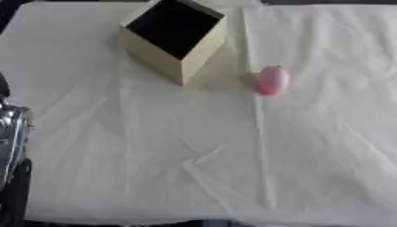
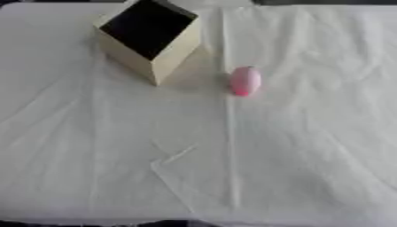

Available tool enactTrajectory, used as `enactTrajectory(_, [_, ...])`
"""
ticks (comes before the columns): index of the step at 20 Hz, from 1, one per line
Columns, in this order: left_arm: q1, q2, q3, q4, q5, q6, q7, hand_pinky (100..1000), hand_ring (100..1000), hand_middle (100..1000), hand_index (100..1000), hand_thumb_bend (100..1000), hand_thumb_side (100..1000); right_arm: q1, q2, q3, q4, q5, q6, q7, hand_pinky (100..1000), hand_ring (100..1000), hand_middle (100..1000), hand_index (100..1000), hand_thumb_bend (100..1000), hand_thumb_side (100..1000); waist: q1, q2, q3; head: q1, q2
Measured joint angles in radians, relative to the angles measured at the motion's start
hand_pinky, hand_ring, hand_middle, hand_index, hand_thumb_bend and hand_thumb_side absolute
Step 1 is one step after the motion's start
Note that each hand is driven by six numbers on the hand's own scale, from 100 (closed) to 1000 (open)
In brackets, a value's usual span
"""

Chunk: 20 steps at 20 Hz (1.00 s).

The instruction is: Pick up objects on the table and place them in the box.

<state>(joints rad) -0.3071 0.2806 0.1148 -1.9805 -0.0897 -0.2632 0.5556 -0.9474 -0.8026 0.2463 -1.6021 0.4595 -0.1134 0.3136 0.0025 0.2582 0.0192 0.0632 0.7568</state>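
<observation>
Pink oval object (image 1: 272, 80) just beside box (image 1: 159, 60), wide bare cloth (image 1: 232, 168) nearer.

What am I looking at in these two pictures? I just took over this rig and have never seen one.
Both pictures come from the robot's head, which looks down at the table: one from its left eye, one from its right, so they nearly match. A white cloth covers the table. Near the far edge stands a tan box, open on top and dark inside. Just to its right, apart from it, lies a small pink oval thing, the only loose item to pick up. The silver and black shape at the left edge of the left eye view is part of the left arm. Neither hand is in view, and nothing is held.
</observation>
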Motion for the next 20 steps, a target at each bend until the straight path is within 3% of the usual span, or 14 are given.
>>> enactTrajectory(4, [0.001,0.003,0.0,0.0,0.0,0.002,-0.002,714,709,768,857,110,742,-0.078,-0.015,0.077,0.101,0.034,-0.033,0.118,882,894,844,913,100,999,-0.006,0.0,0.001,-0.017,-0.005])
enactTrajectory(9, [0.001,0.006,0.0,0.0,0.0,0.002,-0.003,713,707,768,857,103,749,-0.135,-0.014,0.143,0.183,0.06,-0.072,0.214,884,905,862,923,100,1000,-0.007,0.018,0.003,-0.046,-0.047])
enactTrajectory(14, [0.0,0.012,0.0,0.0,0.0,0.002,-0.003,713,706,768,858,101,751,-0.162,-0.011,0.17,0.221,0.073,-0.096,0.258,885,905,862,924,100,1000,-0.007,0.038,0.007,-0.061,-0.081])
enactTrajectory(19, [-0.001,0.012,0.0,0.0,0.0,0.002,-0.003,713,704,768,858,100,755,-0.17,-0.008,0.175,0.233,0.075,-0.105,0.269,890,910,861,927,100,999,-0.007,0.042,0.008,-0.066,-0.087])
enactTrajectory(20, [-0.001,0.012,0.0,0.0,0.0,0.002,-0.003,713,704,768,858,100,755,-0.171,-0.007,0.181,0.235,0.075,-0.108,0.273,898,920,859,930,100,934,-0.006,0.044,0.01,-0.067,-0.088])
